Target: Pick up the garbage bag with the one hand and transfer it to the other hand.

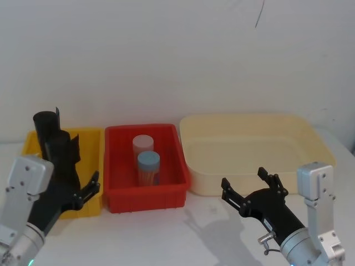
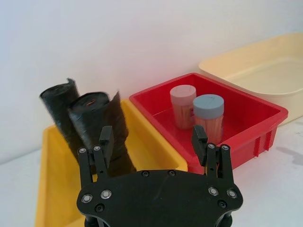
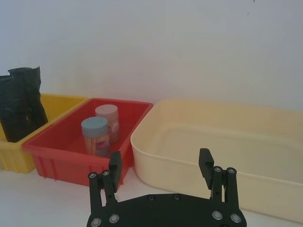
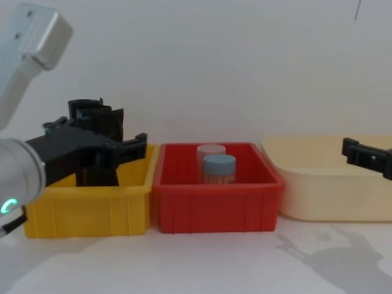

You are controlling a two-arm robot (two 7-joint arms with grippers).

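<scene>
Two-arm rig facing three open containers in a row. The garbage bag (image 2: 87, 124), a thick black roll of smooth plastic, stands upright in the yellow bin (image 4: 86, 211) at the robot's left; a loose flap of film rises from its top, and its upper end shows a reddish core in the left wrist view. A second roll (image 2: 57, 108), also black, with a flared and more crinkled top, stands just behind it, toward the wall, the two close together or touching.

The left gripper (image 2: 152, 132), on a silver-grey wrist with a green light, hangs over the yellow bin just in front of the garbage bag. Its fingers are spread wide and grasp nothing; one finger lies in line with the roll, and whether it touches cannot be told. The right gripper (image 1: 243, 178) hovers above the table before the cream tub, well apart from the bag, its fingers likewise released and holding nothing.

The red bin (image 1: 147, 197), in the middle, holds two upright jars: a pink-lidded jar (image 1: 142, 144) at the rear and a blue-lidded jar (image 1: 148, 165) just in front of it. The cream tub (image 1: 244, 117), wider and shallower, sits at the right, its pale floor in plain sight.

All three rest on a white table (image 1: 166, 238) against a plain white wall (image 1: 166, 55); soft shadows of the right arm fall on the tabletop.
</scene>
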